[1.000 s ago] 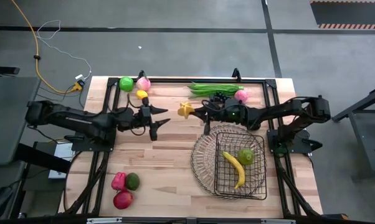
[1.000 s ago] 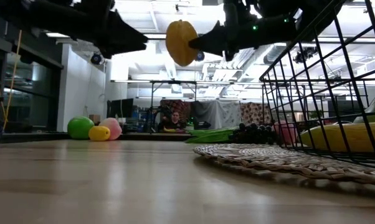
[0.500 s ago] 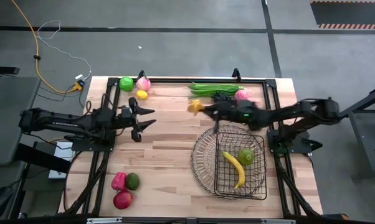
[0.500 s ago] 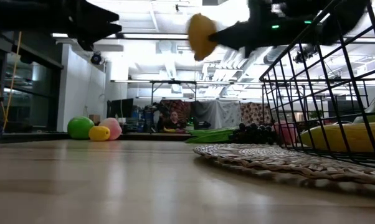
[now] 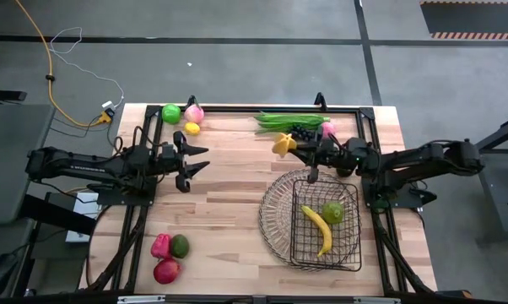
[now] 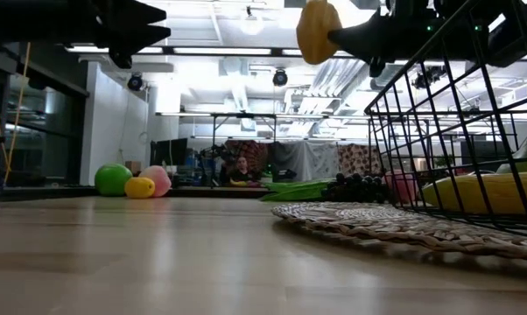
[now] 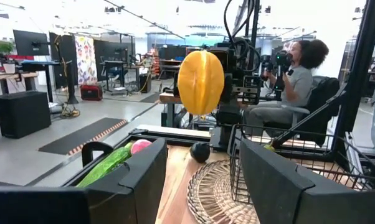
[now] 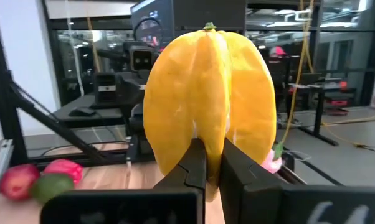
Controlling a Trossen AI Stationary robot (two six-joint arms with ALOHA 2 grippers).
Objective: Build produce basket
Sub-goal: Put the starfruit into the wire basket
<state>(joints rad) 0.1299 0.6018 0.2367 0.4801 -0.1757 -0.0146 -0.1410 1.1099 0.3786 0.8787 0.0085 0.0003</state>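
High view: right claw gripping starfruit.

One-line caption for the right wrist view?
Right tool shut on a ridged yellow fruit, held up facing the left arm.

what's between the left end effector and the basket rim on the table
Bare wood tabletop, then the edge of the round woven placemat, seen in the high view, from left end effector to basket.

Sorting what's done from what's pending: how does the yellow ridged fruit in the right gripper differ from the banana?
The ridged yellow fruit is plump with ribs; the banana is long, slim and curved. The ridged fruit hangs in the air, pinched by the right gripper beyond the basket's rim; the banana lies inside the basket, beside a green fruit. Both are yellow.
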